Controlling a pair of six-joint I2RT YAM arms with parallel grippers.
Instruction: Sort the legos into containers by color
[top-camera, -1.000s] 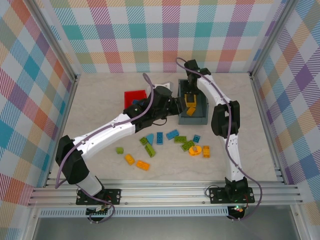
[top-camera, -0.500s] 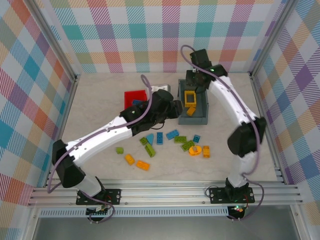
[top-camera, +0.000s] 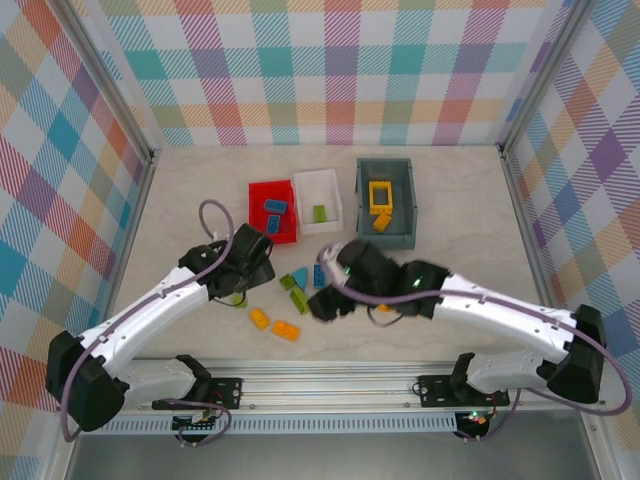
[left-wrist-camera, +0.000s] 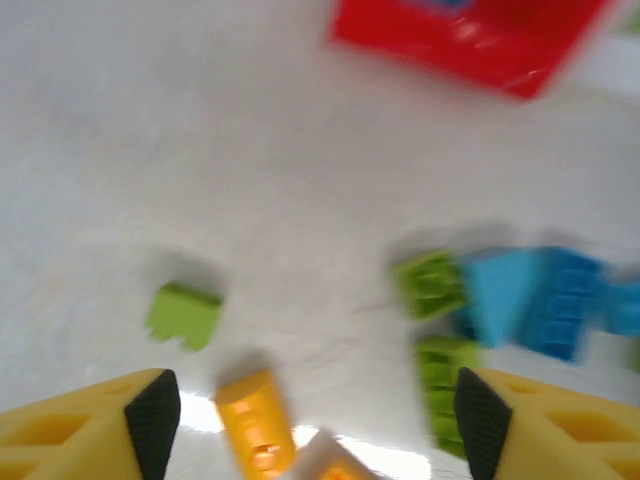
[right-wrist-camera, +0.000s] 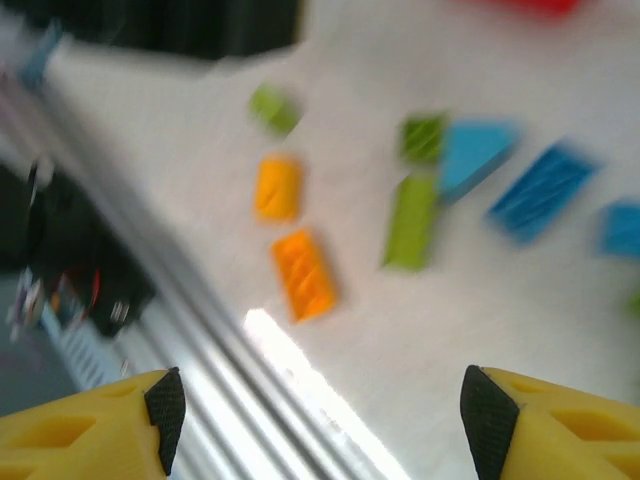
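The left end effector (left-wrist-camera: 315, 410), spread and empty, hovers over a small yellow-orange studded plastic brick (left-wrist-camera: 255, 420) near a lime green brick (left-wrist-camera: 183, 315). The right end effector (right-wrist-camera: 315, 410), also spread and empty, hangs above a long green brick (right-wrist-camera: 410, 222) that touches a blue wedge brick (right-wrist-camera: 472, 152). One pinch there may catch both colours. The arms also sit close together over the table (top-camera: 190, 190) and could collide. The red plastic bin (top-camera: 262, 192), white bin (top-camera: 325, 185) and dark grey bin (top-camera: 400, 180) stand behind.

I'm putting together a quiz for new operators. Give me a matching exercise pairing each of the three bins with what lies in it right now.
Bins:
1. red bin
2. white bin
3. grey bin

Contents:
A. yellow frame piece
B. blue bricks
C. lime green brick

Pairs: 1-B, 2-C, 3-A
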